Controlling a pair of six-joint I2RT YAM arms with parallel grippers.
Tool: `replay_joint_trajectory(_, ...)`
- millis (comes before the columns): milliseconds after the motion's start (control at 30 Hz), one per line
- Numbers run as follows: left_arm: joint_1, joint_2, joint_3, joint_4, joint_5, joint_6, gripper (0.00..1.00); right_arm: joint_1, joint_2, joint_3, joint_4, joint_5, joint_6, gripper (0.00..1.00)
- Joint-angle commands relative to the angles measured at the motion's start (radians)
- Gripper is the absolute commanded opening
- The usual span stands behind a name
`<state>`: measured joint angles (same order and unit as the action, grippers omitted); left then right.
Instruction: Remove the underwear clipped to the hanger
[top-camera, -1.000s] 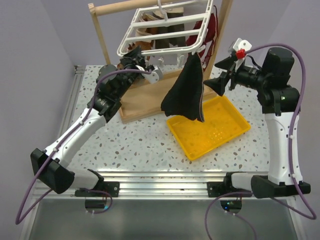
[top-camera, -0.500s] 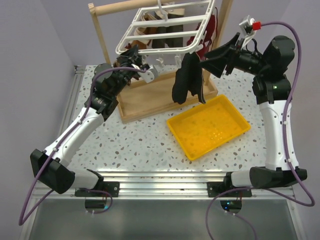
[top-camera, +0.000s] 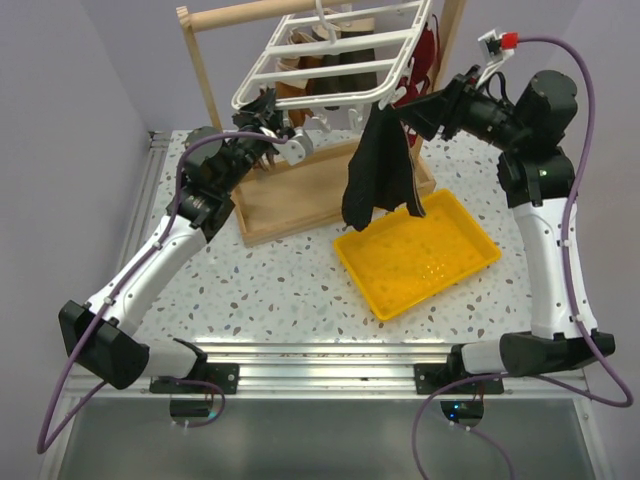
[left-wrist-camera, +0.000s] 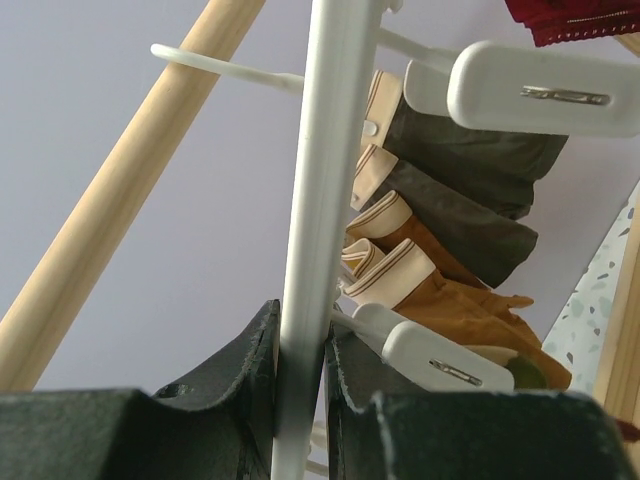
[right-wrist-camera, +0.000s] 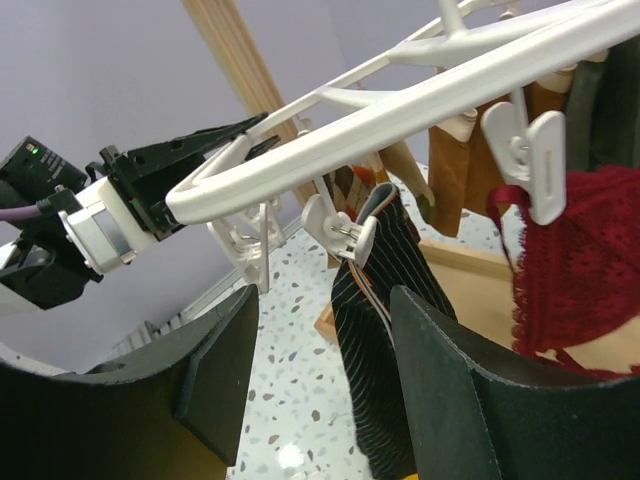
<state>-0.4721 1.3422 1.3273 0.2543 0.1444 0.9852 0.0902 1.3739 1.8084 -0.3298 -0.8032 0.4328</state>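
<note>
Top external: speckled table (top-camera: 280, 290), lilac walls (top-camera: 60, 70); left tool (left-wrist-camera: 300, 345) clamped on hanger (left-wrist-camera: 325, 150), right tool (right-wrist-camera: 325, 300) agape.

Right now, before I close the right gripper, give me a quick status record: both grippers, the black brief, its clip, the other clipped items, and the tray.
left gripper: shut on the hanger rail, one finger on each side
right gripper: open, fingers on either side of the black brief, not pinching it
black brief: hanging from one clip on the hanger's edge
other underwear: grey briefs and brown briefs, clipped further along
red bra: clipped beside the black brief
yellow tray: lies below the black brief, slightly nearer the arms
</note>
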Motion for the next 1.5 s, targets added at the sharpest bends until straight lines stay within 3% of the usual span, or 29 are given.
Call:
replay_joint_trajectory(0,0.033,-0.028,-0.005,0.056,-0.071,-0.128,0.09,0.064,0.005,0.043,-0.014,0.047,-0.017,0.59)
replay_joint_trajectory(633,0.033,-0.029,-0.008,0.062,-0.045,-0.158,0.09,0.141,0.074,0.154,-0.084,0.249,-0.052,0.58)
replay_joint_trajectory(1067,0.033,-0.028,-0.007,0.065,-0.029,-0.177,0.09,0.143,0.109,0.206,-0.086,0.338,-0.058,0.40)
replay_joint_trajectory(1300,0.033,-0.026,-0.011,0.063,-0.028,-0.177,0.09,0.143,0.114,0.200,-0.075,0.323,-0.055,0.14)
replay_joint_trajectory(1433,0.033,-0.026,-0.014,0.065,-0.026,-0.180,0.09,0.143,0.108,0.187,-0.069,0.322,-0.062,0.12)
replay_joint_trajectory(1467,0.033,-0.026,-0.014,0.066,-0.026,-0.183,0.09,0.143,0.099,0.184,-0.068,0.320,-0.066,0.05)
